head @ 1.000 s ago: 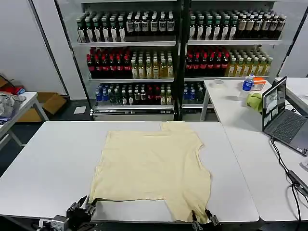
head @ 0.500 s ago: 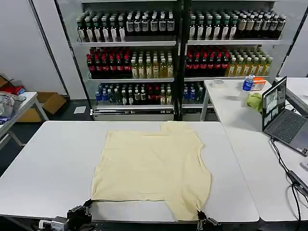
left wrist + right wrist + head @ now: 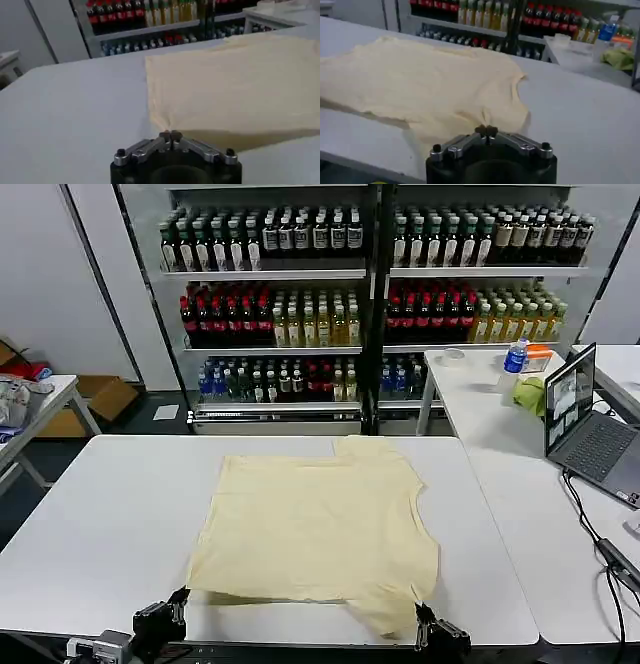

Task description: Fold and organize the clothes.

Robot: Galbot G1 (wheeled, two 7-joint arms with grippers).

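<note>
The pale cream-yellow T-shirt (image 3: 320, 514) lies spread on the white table (image 3: 100, 524), its near edge raised a little with a shadow under it. At the table's front left, my left gripper (image 3: 181, 597) is shut on the shirt's near left corner. The left wrist view shows the fabric (image 3: 235, 85) drawn to a point at the closed jaws of that gripper (image 3: 170, 134). My right gripper (image 3: 422, 614) is at the front right, shut on the near right part of the shirt. The right wrist view has the cloth (image 3: 430, 85) bunched at the right gripper (image 3: 486, 131).
A second white table (image 3: 520, 484) joins on the right, bearing a laptop (image 3: 585, 429), a blue bottle (image 3: 515, 356) and a yellow-green cloth lump (image 3: 528, 394). Shelves of bottles (image 3: 360, 304) stand behind. Bare tabletop lies left of the shirt.
Both grippers have risen slightly at the table's front edge. The shirt's near edge has lifted off the table and drawn back a little from the front.
</note>
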